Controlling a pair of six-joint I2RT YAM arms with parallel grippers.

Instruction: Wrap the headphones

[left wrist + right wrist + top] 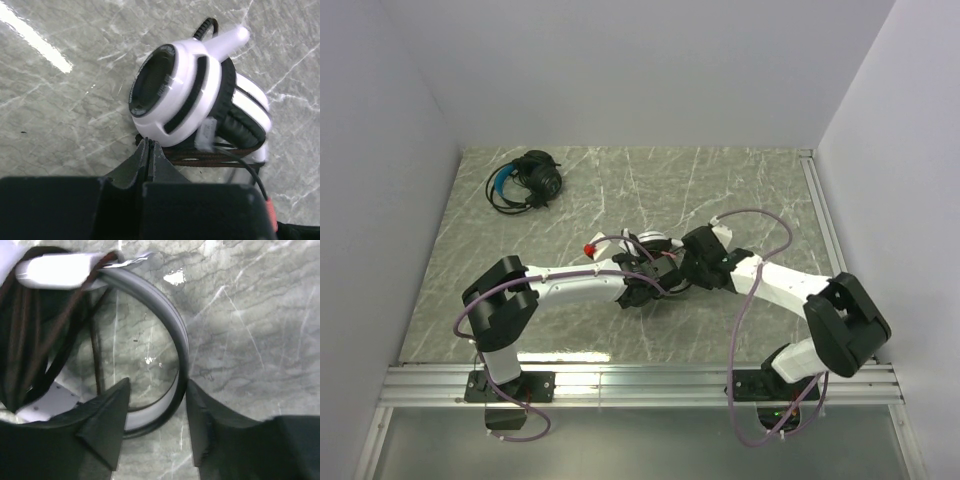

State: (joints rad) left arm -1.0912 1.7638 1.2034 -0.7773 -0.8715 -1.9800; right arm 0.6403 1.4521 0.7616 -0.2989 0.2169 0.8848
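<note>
The white headset (655, 243) with black ear pads lies mid-table between my two grippers. In the left wrist view its ear cup (175, 95) stands just beyond my fingertips, with loops of dark braided cable (215, 156) under it. My left gripper (148, 143) is shut, its tips against the cable loops; I cannot tell whether a strand is pinched. My right gripper (157, 387) is open, and the headset's headband (181, 340) curves between its jaws. The black headset with the blue band (525, 182) lies at the far left, its cable bundled beside it.
White walls close the table on the left, back and right. An aluminium rail (640, 385) runs along the near edge. A small red piece (588, 249) lies just left of the white headset. Purple arm cables (760, 250) loop above the right arm.
</note>
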